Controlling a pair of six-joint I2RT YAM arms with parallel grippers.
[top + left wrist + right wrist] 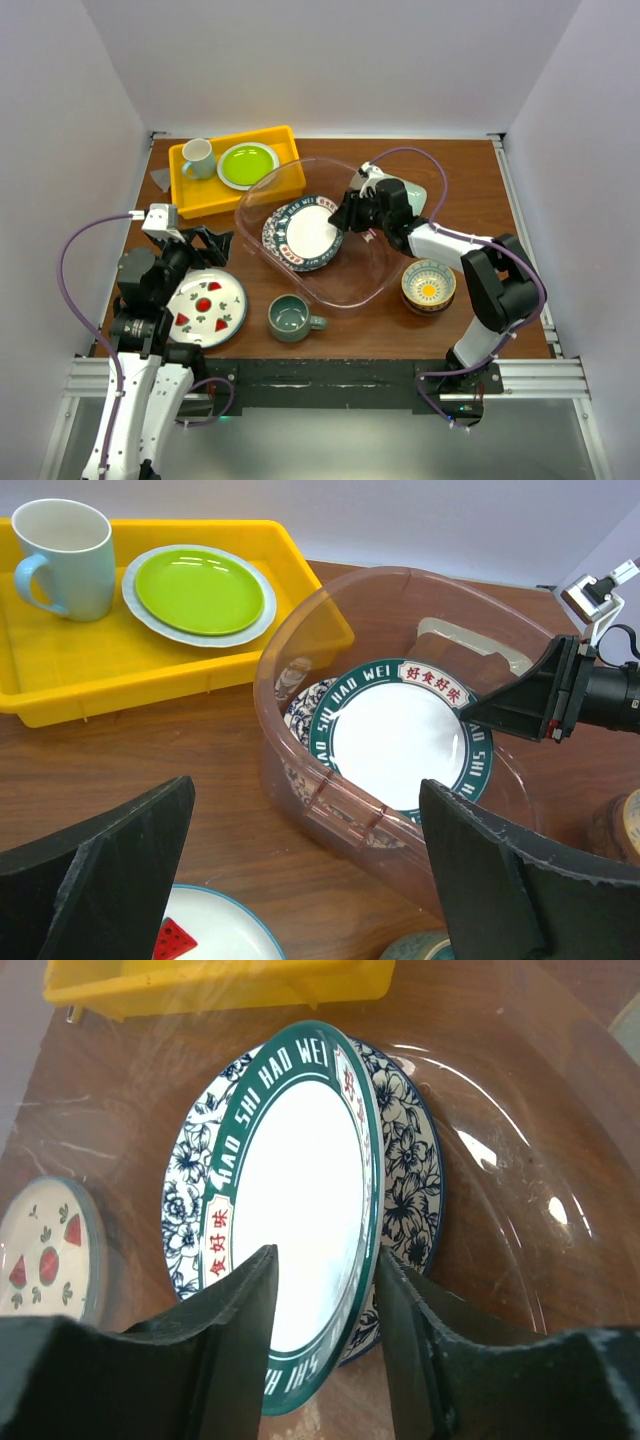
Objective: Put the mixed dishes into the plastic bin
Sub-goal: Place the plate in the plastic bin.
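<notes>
My right gripper [345, 215] is inside the clear plastic bin [345, 300]. It is opening around the rim of a white plate with a green lettered band [310, 230], tilted against a blue floral plate [275, 240]. In the right wrist view the plate [300, 1170] crosses between the fingers [230, 1310]. My left gripper [305, 870] is open and empty over the table by a white plate with red fruit marks [205, 305]. A grey-green mug [290, 318] and a patterned yellow-inside bowl [428, 285] stand in front of the bin. A pale-green tray [415, 192] lies behind my right wrist.
An opaque yellow tray [190, 200] at the back left holds a pale mug [198, 158] and a lime-green plate [247, 163]. White walls enclose the table on three sides. The bin's left rim [300, 630] sits close to the yellow tray.
</notes>
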